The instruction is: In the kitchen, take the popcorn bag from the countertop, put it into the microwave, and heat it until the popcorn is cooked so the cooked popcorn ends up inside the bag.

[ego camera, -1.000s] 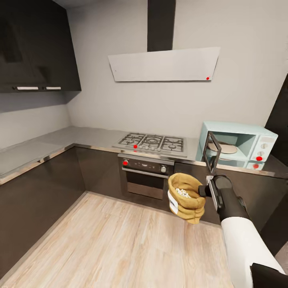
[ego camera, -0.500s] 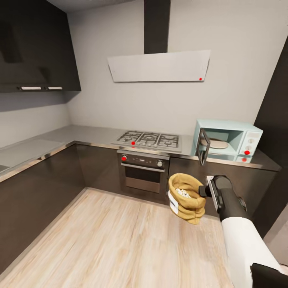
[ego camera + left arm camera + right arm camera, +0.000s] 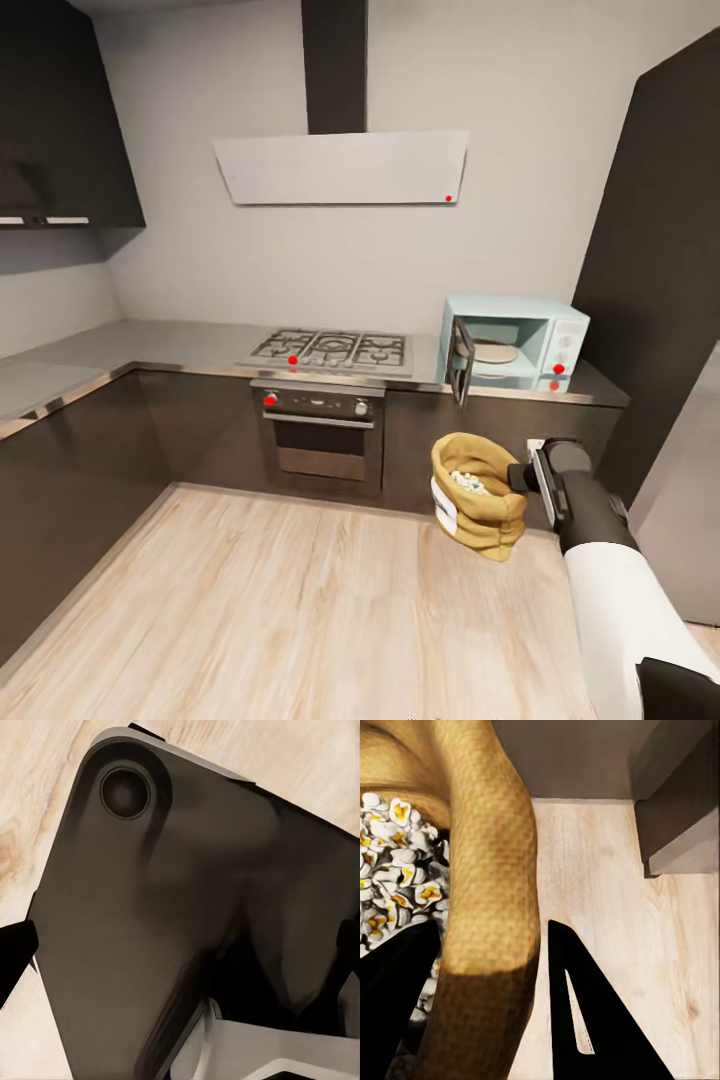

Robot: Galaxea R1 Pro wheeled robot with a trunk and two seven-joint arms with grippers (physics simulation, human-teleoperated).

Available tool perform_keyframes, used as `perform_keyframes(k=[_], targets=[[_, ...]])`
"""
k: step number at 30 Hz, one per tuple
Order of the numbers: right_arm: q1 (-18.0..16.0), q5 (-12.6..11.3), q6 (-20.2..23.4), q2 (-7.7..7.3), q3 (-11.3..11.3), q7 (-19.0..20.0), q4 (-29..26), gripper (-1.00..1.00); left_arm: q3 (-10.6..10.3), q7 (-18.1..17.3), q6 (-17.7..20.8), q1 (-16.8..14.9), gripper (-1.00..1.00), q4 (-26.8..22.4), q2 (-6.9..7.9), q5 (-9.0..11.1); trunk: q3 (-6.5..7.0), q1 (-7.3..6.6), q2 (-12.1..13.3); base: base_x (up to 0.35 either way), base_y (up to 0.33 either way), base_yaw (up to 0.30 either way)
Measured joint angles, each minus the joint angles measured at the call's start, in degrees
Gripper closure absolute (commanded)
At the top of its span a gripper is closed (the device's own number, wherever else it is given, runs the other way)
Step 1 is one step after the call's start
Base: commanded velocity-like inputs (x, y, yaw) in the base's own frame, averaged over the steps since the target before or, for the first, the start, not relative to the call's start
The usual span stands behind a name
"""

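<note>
The mustard-tan popcorn bag [image 3: 485, 500] hangs above the wooden floor, in front of the dark cabinets, with my right gripper [image 3: 520, 475] shut on its rolled rim [image 3: 491, 870]. One black finger [image 3: 585, 1012] is outside the sack and the other [image 3: 390, 990] is inside. White and yellow popcorn [image 3: 394, 870] fills the bag. The pale blue microwave [image 3: 530, 340] stands on the grey countertop [image 3: 180, 342] beyond the bag, its dark glass door [image 3: 460, 362] swung open and its turntable bare. In the left wrist view my left gripper's fingers [image 3: 15, 956] stand wide apart over a dark robot part.
A gas hob [image 3: 330, 350] sits left of the microwave, above a dark oven [image 3: 320, 430] with silver knobs. A range hood [image 3: 340, 167] hangs over it. A tall dark cabinet [image 3: 660, 250] stands at the right. The counter runs along the left wall, around open wooden floor [image 3: 250, 600].
The whole view has shifted: the camera pulled back and turned right, so the microwave and hob look smaller and further left. The bag stays held in the right gripper.
</note>
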Motion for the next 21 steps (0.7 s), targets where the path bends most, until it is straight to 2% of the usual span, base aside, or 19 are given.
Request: perform_keyframes(k=[4,21], targets=[[0.0,-0.08,0.0,-0.55,0.0,0.07,0.0,1.0,-0.08,0.0,-0.04,0.0,-1.0,-0.02,0.0,-0.05,0.0,0.0,0.0,0.0,0.0,-0.279],[0.01,-0.03,0.01,-0.61,0.0,0.08,0.0,1.0,0.0,0.0,-0.07,0.0,-1.0,-0.09,-0.09,-0.16,0.0,0.0,0.0,0.0,-0.008,-0.279]])
